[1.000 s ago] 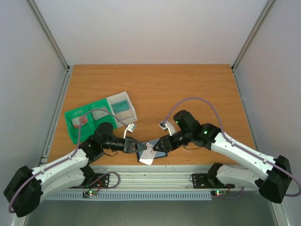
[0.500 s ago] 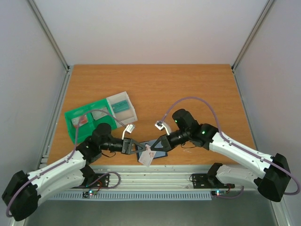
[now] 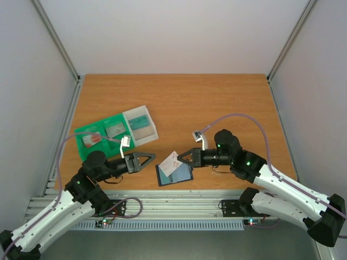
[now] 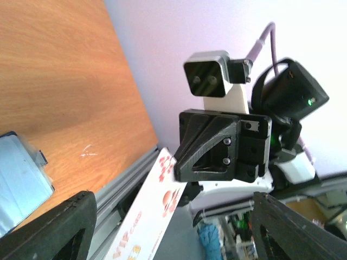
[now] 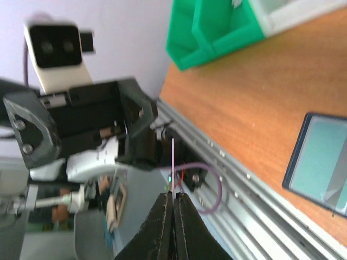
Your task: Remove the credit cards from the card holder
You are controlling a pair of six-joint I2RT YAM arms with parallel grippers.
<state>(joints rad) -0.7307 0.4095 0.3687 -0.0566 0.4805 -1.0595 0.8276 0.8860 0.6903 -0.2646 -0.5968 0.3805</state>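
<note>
Top external: right pincer (image 3: 181,156) clamps one card (image 3: 169,162); left pincer (image 3: 152,161) gapes; one card holder (image 3: 182,175).

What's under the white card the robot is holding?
Seen from above, the card holder lies on the table beneath the white card in the right gripper. The card covers the holder's far left part, so what is there cannot be seen.

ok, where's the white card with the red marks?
The card is pinched in the right gripper, over the card holder, front centre in the top view.
</note>
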